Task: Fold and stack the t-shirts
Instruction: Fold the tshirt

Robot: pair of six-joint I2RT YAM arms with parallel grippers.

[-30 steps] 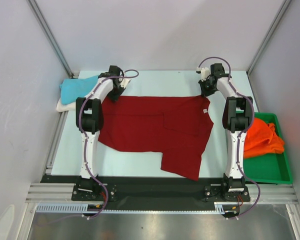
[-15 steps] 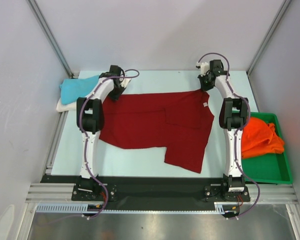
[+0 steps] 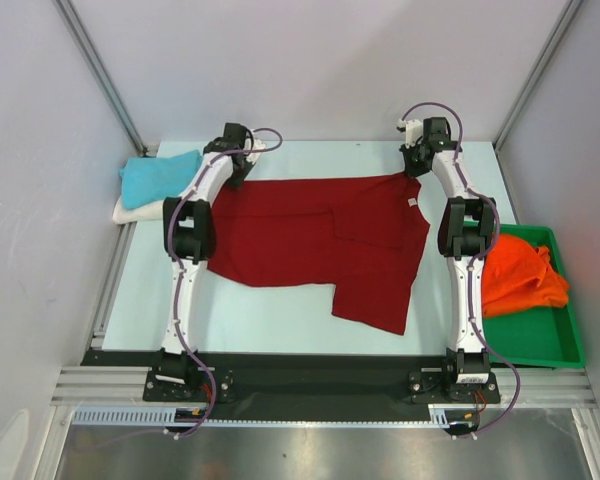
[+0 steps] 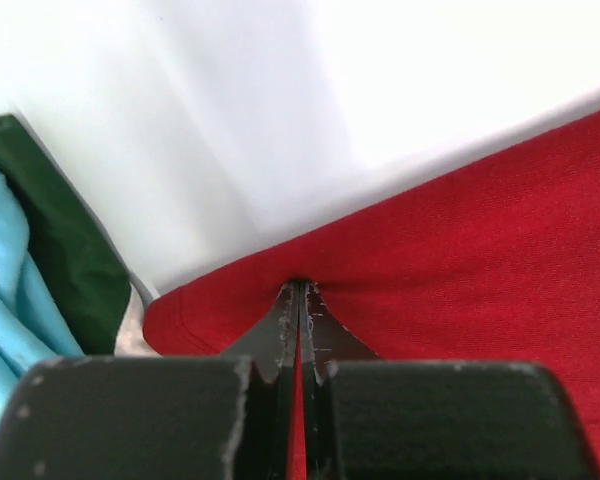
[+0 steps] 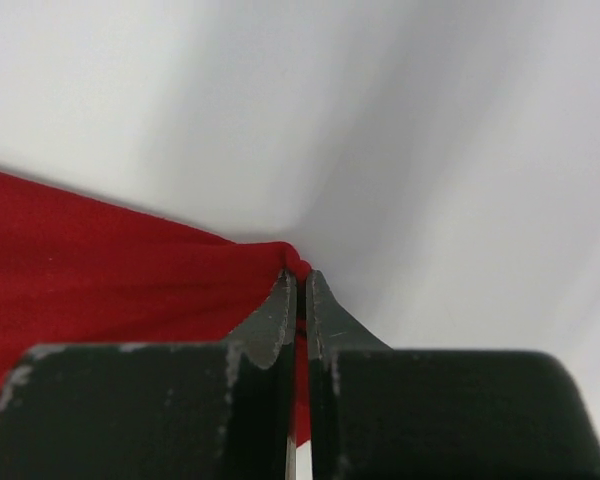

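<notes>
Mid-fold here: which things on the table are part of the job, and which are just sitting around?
Job:
- dark red t-shirt, pinched by left gripper and right gripper
- turquoise t-shirt
- cream t-shirt
- orange t-shirt

Lying about:
- green tray, holding the orange t-shirt

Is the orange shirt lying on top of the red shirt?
No, the orange shirt lies in the green tray, apart from the red shirt.
</notes>
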